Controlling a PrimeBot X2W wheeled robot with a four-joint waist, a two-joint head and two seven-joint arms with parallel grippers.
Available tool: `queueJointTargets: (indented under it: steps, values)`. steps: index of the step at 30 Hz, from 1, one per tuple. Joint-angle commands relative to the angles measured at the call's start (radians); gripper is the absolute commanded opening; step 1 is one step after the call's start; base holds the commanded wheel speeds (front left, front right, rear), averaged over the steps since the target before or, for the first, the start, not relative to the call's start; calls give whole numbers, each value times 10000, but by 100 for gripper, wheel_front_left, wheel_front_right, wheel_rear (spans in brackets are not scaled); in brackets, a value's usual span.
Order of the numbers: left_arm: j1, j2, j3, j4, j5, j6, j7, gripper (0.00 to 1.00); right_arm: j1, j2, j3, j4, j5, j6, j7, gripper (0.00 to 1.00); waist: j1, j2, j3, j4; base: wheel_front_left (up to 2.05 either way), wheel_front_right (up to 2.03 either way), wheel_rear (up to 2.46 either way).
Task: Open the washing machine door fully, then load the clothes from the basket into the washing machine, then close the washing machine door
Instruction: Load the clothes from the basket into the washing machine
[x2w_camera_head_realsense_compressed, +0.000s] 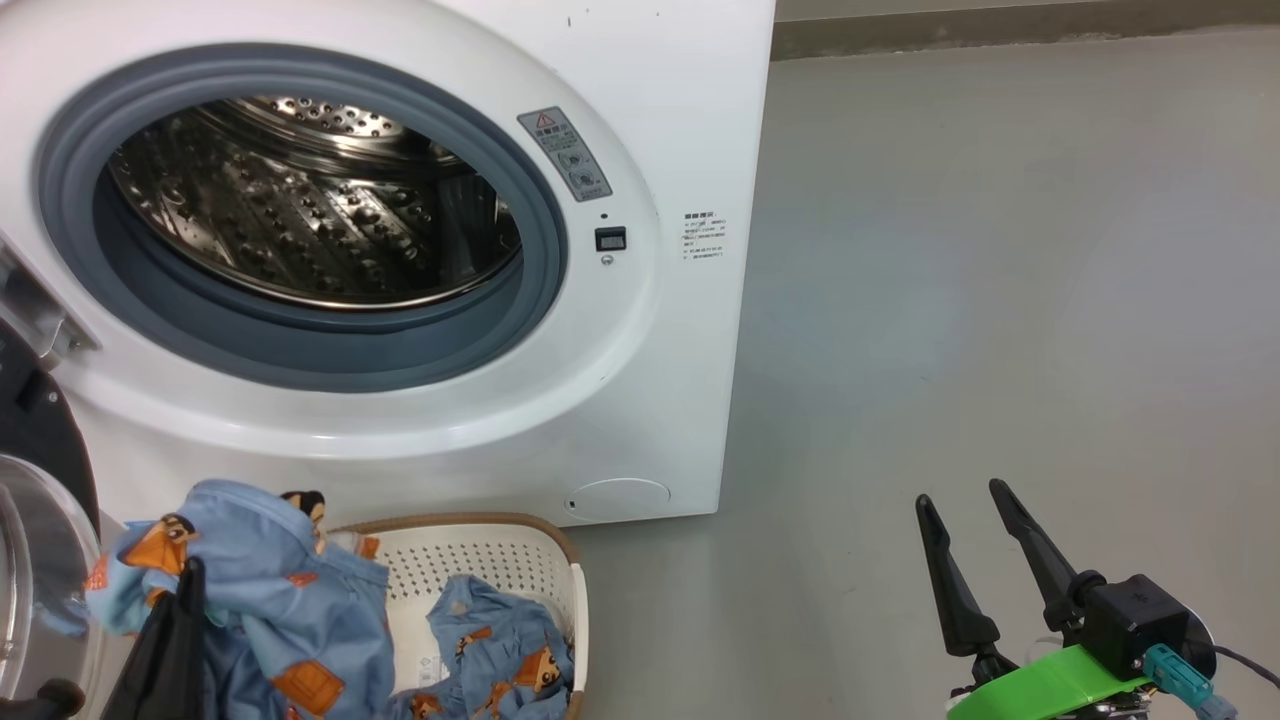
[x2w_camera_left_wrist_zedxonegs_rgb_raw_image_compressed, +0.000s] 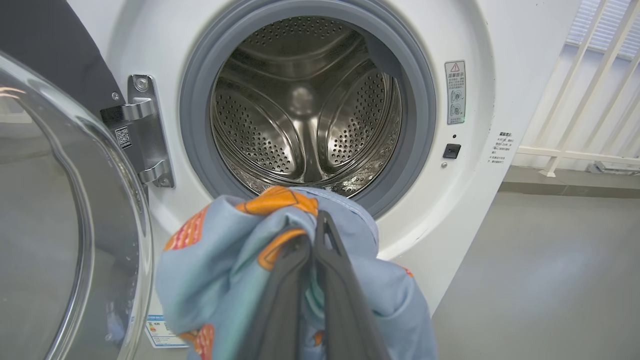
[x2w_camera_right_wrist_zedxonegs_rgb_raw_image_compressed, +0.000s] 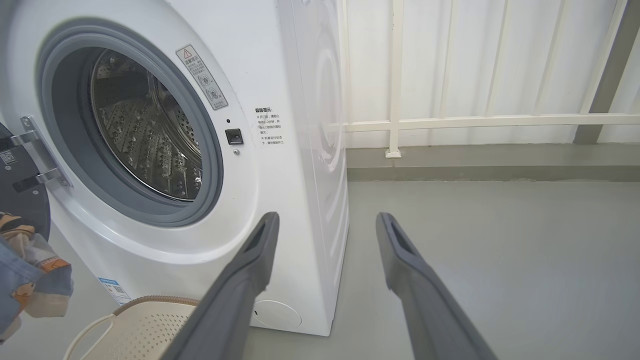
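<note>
The white washing machine (x2w_camera_head_realsense_compressed: 640, 380) stands with its steel drum (x2w_camera_head_realsense_compressed: 310, 200) exposed, and its door (x2w_camera_head_realsense_compressed: 40, 560) hangs swung out at the far left. My left gripper (x2w_camera_head_realsense_compressed: 185, 585) is shut on a piece of the light blue printed clothes (x2w_camera_head_realsense_compressed: 250, 580), lifted above the basket (x2w_camera_head_realsense_compressed: 500, 560). In the left wrist view the same clothes (x2w_camera_left_wrist_zedxonegs_rgb_raw_image_compressed: 240, 250) bunch around my closed left gripper (x2w_camera_left_wrist_zedxonegs_rgb_raw_image_compressed: 317, 230), just below the drum opening (x2w_camera_left_wrist_zedxonegs_rgb_raw_image_compressed: 305, 105). More blue fabric (x2w_camera_head_realsense_compressed: 500, 640) lies inside the basket. My right gripper (x2w_camera_head_realsense_compressed: 965, 500) stands open over bare floor, right of the machine.
Grey floor (x2w_camera_head_realsense_compressed: 1000, 300) stretches to the right of the machine. A white railing (x2w_camera_right_wrist_zedxonegs_rgb_raw_image_compressed: 450, 120) and wall run behind it. The door's glass bowl (x2w_camera_left_wrist_zedxonegs_rgb_raw_image_compressed: 60, 225) bulges close at the left of my left gripper. The basket rim (x2w_camera_right_wrist_zedxonegs_rgb_raw_image_compressed: 150, 305) sits by the machine's front foot.
</note>
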Motion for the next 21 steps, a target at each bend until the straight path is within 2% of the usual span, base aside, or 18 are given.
queueJointTargets:
  steps: [1, 10, 21]
  values:
    - [-230, 120, 464, -285, 116, 54, -95, 0, 1, -31, 281, -237, -38, 62, -48, 100, 0, -1, 3, 0, 0, 0, 0]
    - [-300, 115, 547, -282, 119, 54, -95, 0, 13, -31, 329, -299, -99, 62, -48, 100, 0, -1, 77, -74, 0, 0, 0]
    - [-1061, 251, 519, -237, -112, 54, -95, 0, -80, -31, 411, -562, -175, 62, -48, 100, 0, -1, 939, -365, 0, 0, 0]
